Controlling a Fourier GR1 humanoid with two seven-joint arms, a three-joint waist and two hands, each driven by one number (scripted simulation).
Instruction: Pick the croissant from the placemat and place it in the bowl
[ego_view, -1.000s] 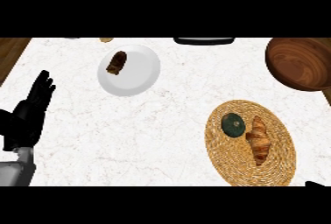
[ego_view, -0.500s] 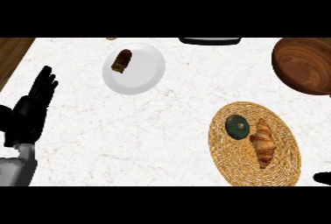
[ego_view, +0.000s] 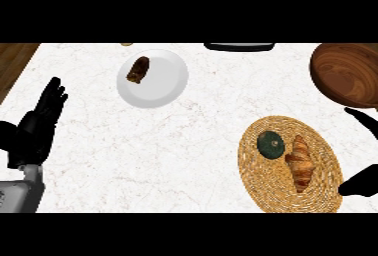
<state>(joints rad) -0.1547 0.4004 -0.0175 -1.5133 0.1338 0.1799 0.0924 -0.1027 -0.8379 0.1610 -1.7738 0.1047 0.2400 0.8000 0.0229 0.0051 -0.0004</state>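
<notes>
White marble tabletop (ego_view: 184, 150) filled the view, with the right hand (ego_view: 365, 180) at the right edge, thumb and fingers spread open and holding nothing, just beside a woven placemat (ego_view: 325, 195). On that placemat lay the croissant (ego_view: 300, 162), next to a dark green round item (ego_view: 271, 144). Beyond stood the wooden bowl (ego_view: 347, 72); the left hand (ego_view: 40, 125) rested open at far left, near a white plate (ego_view: 159, 85).

A golden-brown croissant (ego_view: 300, 161) and dark green round item (ego_view: 271, 144) on a tan woven placemat (ego_view: 273, 190); white veined marble counter (ego_view: 177, 155), white plate (ego_view: 159, 87) far left, dark brown wooden bowl (ego_view: 347, 75) far right.
</notes>
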